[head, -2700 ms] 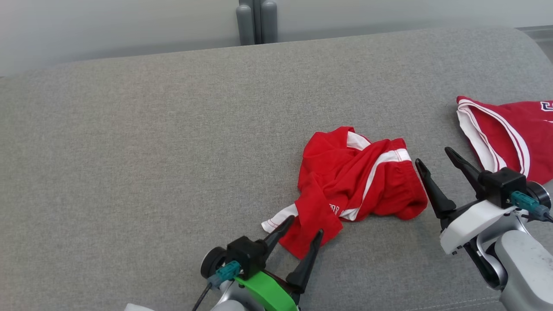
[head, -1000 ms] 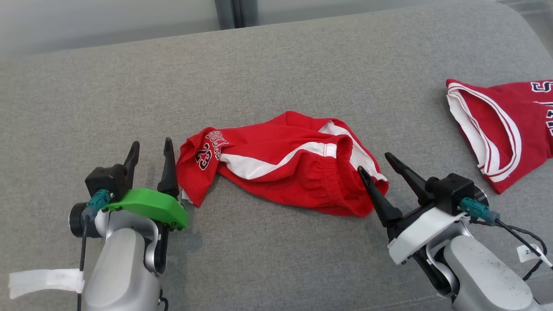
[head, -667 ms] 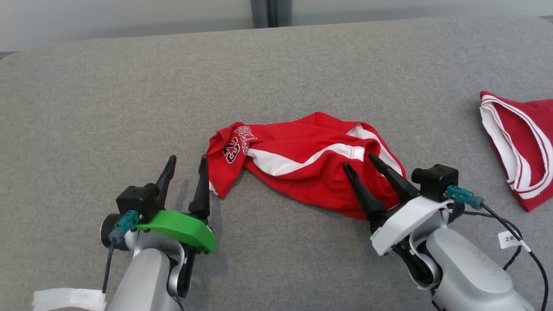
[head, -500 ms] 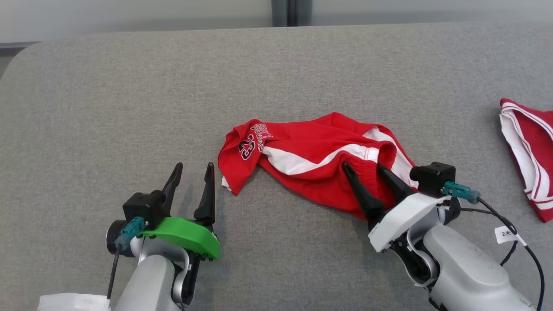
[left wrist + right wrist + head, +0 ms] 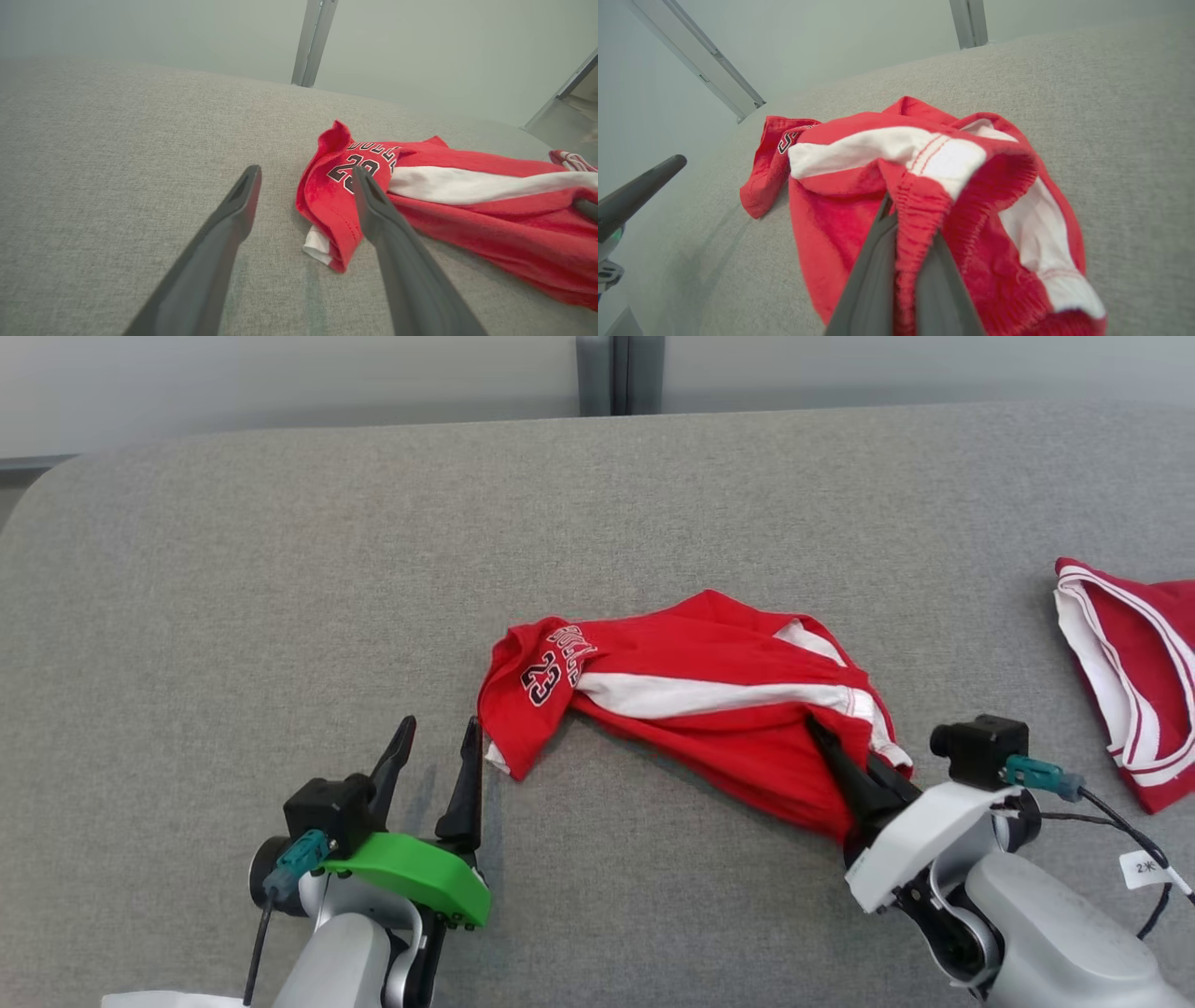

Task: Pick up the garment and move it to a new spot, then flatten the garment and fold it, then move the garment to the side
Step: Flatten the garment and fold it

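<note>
Shorts (image 5: 728,663) soft cloth; surface (image 5: 280,569) matt, coarse woven fabric.

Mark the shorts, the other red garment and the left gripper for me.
shorts (image 5: 709,653), head view, red panel above the white stripe.
other garment (image 5: 1158,653), head view, red cloth inside the white trim.
left gripper (image 5: 441,726), head view, midway between its fingertips.

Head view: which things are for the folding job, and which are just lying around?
For the job: red shorts, waistband pinched by the shut right gripper; open left gripper near their numbered end.
Just lying about: second red garment at the far right; grey post behind.
</note>
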You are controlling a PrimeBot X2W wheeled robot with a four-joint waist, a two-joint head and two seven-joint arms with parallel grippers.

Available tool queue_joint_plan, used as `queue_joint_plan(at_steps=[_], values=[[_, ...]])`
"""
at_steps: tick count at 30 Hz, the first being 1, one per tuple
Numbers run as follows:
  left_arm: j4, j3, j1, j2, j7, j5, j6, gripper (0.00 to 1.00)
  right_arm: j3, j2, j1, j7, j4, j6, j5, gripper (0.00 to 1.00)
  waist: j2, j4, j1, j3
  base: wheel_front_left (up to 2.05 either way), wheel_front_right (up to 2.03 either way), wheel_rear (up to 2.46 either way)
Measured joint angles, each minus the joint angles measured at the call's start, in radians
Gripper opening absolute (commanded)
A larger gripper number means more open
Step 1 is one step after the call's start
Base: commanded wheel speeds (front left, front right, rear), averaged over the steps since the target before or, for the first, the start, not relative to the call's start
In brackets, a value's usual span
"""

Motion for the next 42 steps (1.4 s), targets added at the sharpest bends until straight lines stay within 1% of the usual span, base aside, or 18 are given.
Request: queue_joint_plan(at_steps=[6, 8, 9, 10, 14, 17, 19, 20, 22, 24, 26, 29, 33, 42], values=[[0.004, -0.023, 0.02, 0.0, 0.0, -0.017, -0.004, 1.0, -0.007, -0.083, 0.074, 0.0, -0.039, 0.0, -0.009, 0.0, 0.0, -0.036, 0.0, -0.031, 0.0, 0.0, 0.0], [0.006, -0.025, 0.026, 0.0, 0.0, -0.022, -0.004, 1.0, -0.016, -0.091, 0.099, 0.0, -0.04, 0.0, -0.011, 0.0, 0.0, -0.046, 0.0, -0.041, 0.0, 0.0, 0.0], [0.006, -0.026, 0.029, 0.0, 0.0, -0.023, -0.004, 1.0, -0.022, -0.091, 0.109, 0.0, -0.038, 0.0, -0.012, 0.4, 0.0, -0.052, 0.0, -0.046, 0.0, 0.0, 0.0], [0.008, -0.027, 0.031, 0.0, 0.0, -0.024, -0.004, 1.0, -0.025, -0.092, 0.113, 0.0, -0.032, 0.0, -0.023, 1.0, 0.0, -0.058, 0.0, -0.049, 0.0, 0.0, 0.0], [0.016, -0.032, 0.03, 0.0, 0.0, -0.014, -0.004, 1.0, -0.083, -0.08, 0.109, 0.0, -0.03, 0.0, -0.098, 1.0, 0.0, -0.075, 0.0, -0.05, 0.0, 0.0, 0.0], [0.028, -0.035, 0.034, 0.0, 0.0, -0.005, -0.01, 1.0, -0.178, -0.067, 0.115, 0.0, -0.044, 0.0, -0.191, 1.0, 0.0, -0.08, 0.0, -0.058, 0.0, 0.0, 0.0], [0.034, -0.037, 0.049, 0.0, 0.0, -0.005, -0.012, 1.0, -0.272, -0.066, 0.139, 0.0, -0.058, 0.0, -0.28, 1.0, 0.0, -0.081, 0.0, -0.07, 0.0, 0.0, 0.0], [0.043, -0.038, 0.067, 0.0, 0.0, -0.006, -0.013, 1.0, -0.382, -0.049, 0.173, 0.0, -0.094, 0.0, -0.385, 1.0, 0.0, -0.084, 0.0, -0.081, 0.0, 0.0, 0.0], [0.054, -0.042, 0.078, 0.0, 0.0, -0.007, -0.013, 1.0, -0.488, -0.013, 0.201, 0.0, -0.154, 0.0, -0.503, 1.0, 0.0, -0.089, -0.0001, -0.088, 0.0, 0.0, 0.0], [0.063, -0.042, 0.086, 0.0, 0.0, -0.007, -0.013, 1.0, -0.568, 0.04, 0.233, 0.0, -0.212, 0.0, -0.586, 1.0, 0.0, -0.097, -0.0001, -0.092, 0.0, 0.0, 0.0], [0.073, -0.04, 0.087, 0.0, 0.0, -0.007, -0.013, 1.0, -0.612, 0.083, 0.267, 0.0, -0.257, 0.0, -0.653, 1.0, 0.0, -0.104, 0.0, -0.095, 0.0, 0.0, 0.0], [0.093, -0.038, 0.087, 0.0, 0.0, -0.007, -0.013, 1.0, -0.637, 0.131, 0.301, 0.0, -0.286, 0.0, -0.691, 1.0, 0.0, -0.115, 0.0, -0.094, 0.0, 0.0, 0.0], [0.127, -0.034, 0.085, 0.0, 0.0, -0.021, -0.011, 1.0, -0.642, 0.156, 0.32, 0.0, -0.289, 0.0, -0.708, 1.0, 0.0, -0.134, 0.0, -0.088, 0.0, 0.0, 0.0], [0.189, -0.04, 0.059, -0.001, 0.0, -0.043, -0.019, 1.0, -0.635, 0.159, 0.318, 0.0, -0.277, 0.0, -0.696, 1.0, 0.0, -0.174, 0.0, -0.059, 0.0, 0.0, 0.0]])
